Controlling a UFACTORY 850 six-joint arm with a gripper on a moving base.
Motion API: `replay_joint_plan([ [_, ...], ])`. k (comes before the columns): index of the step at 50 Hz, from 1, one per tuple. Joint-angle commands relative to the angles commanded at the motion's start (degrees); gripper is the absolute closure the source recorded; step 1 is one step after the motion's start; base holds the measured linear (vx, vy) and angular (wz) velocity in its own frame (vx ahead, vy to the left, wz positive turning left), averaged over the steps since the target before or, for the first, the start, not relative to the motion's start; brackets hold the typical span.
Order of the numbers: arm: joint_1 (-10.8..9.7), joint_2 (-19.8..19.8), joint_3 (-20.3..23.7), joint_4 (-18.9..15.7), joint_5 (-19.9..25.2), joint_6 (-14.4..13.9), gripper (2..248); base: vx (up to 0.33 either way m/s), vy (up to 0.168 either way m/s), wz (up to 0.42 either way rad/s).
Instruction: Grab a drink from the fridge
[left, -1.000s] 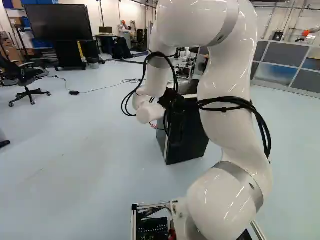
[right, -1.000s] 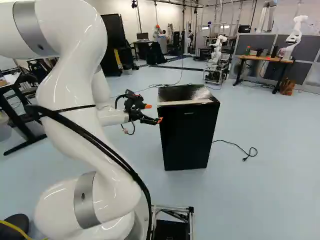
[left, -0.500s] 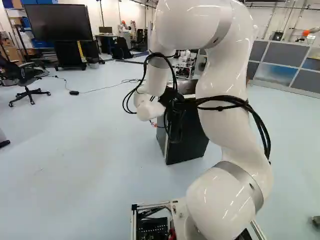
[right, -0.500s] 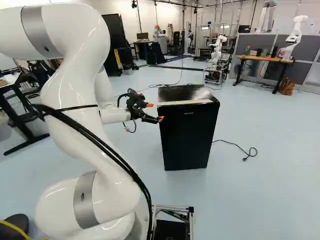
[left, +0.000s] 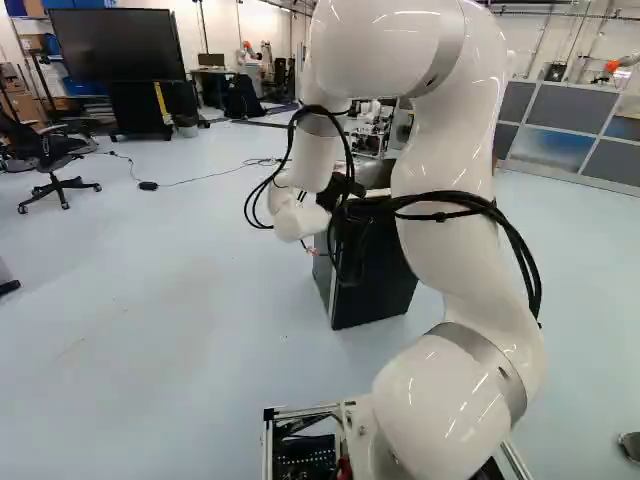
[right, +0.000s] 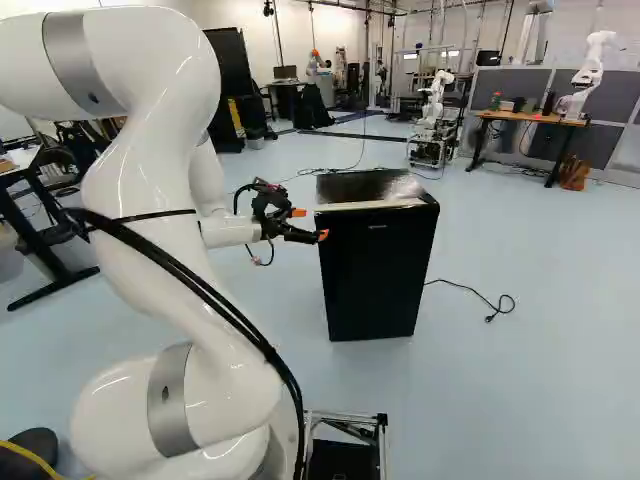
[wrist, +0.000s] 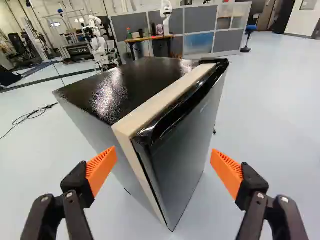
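From the left of the right base view, we raise our white arm (right: 140, 190) in a high bend, its far part coming down behind the near links and its wrist (right: 228, 231) reaching out to the right. At its end we hold the gripper (right: 311, 224) with both fingers spread wide apart, and just beside them the black fridge (right: 375, 275) stands upright on the floor (right: 530, 380), its door closed, one top corner ahead of the gap between our orange pads (wrist: 101, 169).

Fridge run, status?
Gripper open and empty, fingers either side of the fridge's near corner in the wrist view. Fridge door shut, no drink in sight. Nothing seen between gripper and fridge.
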Motion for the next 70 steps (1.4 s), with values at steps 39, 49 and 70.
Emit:
replay_joint_plan([
  [39, -1.5, -0.2, -0.2, 0.0, 0.0, -0.1, 3, 0.0, 0.0, 0.0],
  [49, -1.7, -0.2, -0.3, 0.0, 0.0, -0.1, 3, 0.0, 0.0, 0.0],
  [70, -2.2, -0.5, -0.7, 0.0, 0.0, -0.1, 3, 0.0, 0.0, 0.0],
])
